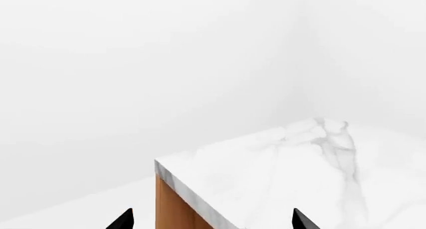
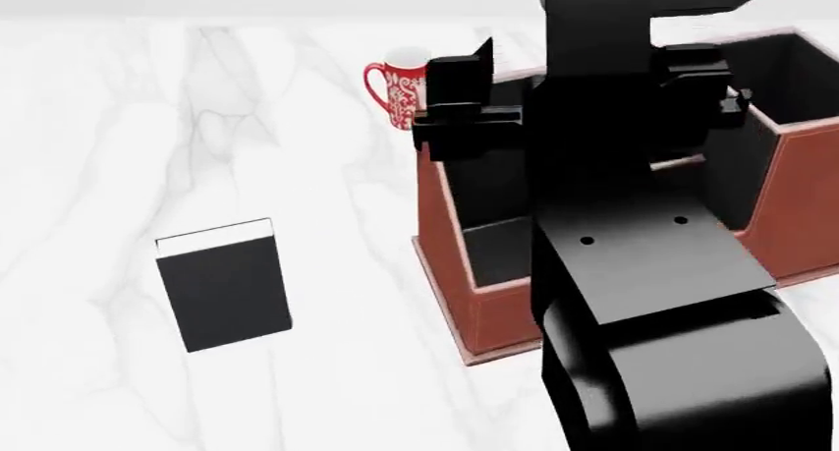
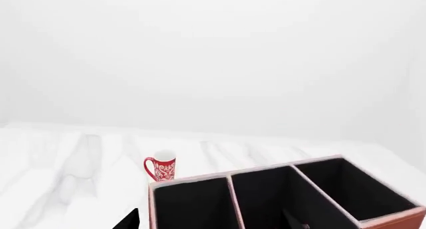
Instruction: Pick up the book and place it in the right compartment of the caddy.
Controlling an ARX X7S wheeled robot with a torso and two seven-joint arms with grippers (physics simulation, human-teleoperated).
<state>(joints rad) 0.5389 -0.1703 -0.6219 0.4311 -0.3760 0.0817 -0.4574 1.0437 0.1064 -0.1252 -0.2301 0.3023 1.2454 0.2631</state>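
The black book [image 2: 226, 289] stands upright on the white marble table, its white page edge facing up, well to the left of the caddy [image 2: 505, 318]. The caddy is reddish-brown with a black interior and pale dividers [image 3: 253, 170]. Nothing shows inside its compartments. My right arm [image 2: 630, 274] reaches over the caddy's middle and hides much of it. My right gripper [image 3: 211, 223] is open above the caddy's near side and holds nothing. My left gripper [image 1: 213, 221] is open and empty over a table corner. It is out of the head view.
A red-and-white patterned mug [image 2: 397, 92] stands behind the caddy's left end, also in the right wrist view as the mug [image 3: 161, 168]. The marble tabletop [image 1: 280, 174] ends in a corner with a wooden side [image 1: 169, 204] under the left gripper.
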